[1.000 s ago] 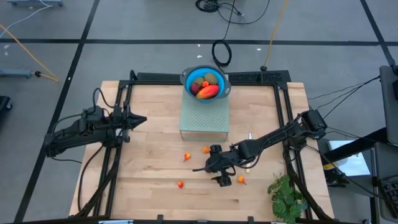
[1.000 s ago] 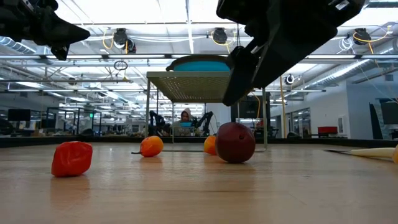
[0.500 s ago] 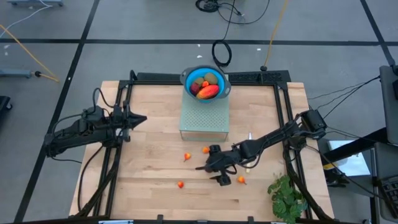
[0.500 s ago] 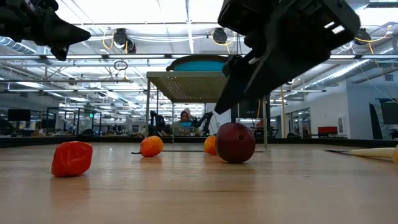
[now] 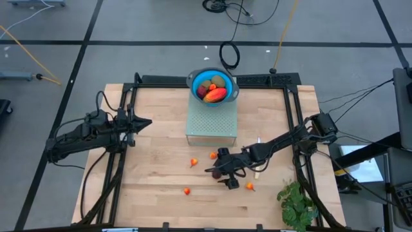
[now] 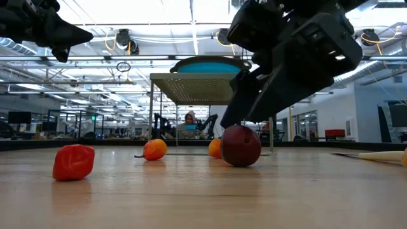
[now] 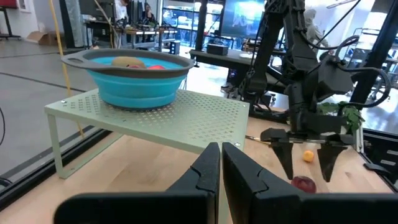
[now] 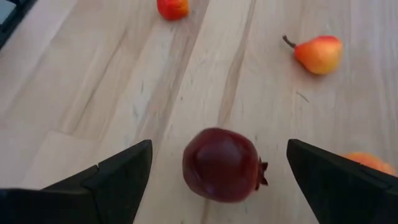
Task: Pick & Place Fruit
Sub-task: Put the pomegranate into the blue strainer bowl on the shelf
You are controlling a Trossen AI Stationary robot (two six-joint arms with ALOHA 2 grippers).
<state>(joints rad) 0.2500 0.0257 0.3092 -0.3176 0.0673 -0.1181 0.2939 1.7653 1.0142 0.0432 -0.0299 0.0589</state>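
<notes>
A dark-red ball [image 8: 221, 165] lies on the wooden table [image 5: 154, 193]. My right gripper [image 8: 219, 146] hangs open just above it, slanting down, one finger on each side and apart from it. The ball [image 6: 240, 145] shows below the fingers in the low view. Small orange-red pieces [image 5: 193, 162] [image 5: 213, 155] [image 5: 187, 191] [image 5: 249, 187] are scattered on the boards around it. The blue bowl [image 5: 213, 87] on the green perforated stand [image 5: 211, 122] holds a mango, kiwi-like ovals and another dark-red ball. My left gripper [image 5: 145, 123] waits shut at the table's left, held level.
A green leafy bunch [image 5: 297, 203] lies at the table's near right corner. A pale-handled knife [image 6: 375, 154] lies to the right of my right gripper. A black frame [image 5: 293, 96] runs along the table's edges. Bare board stretches along the near left.
My right gripper has come down toward the dark-red ball, tipping as it sank, and has stayed open. The ball and the small pieces have kept their places.
</notes>
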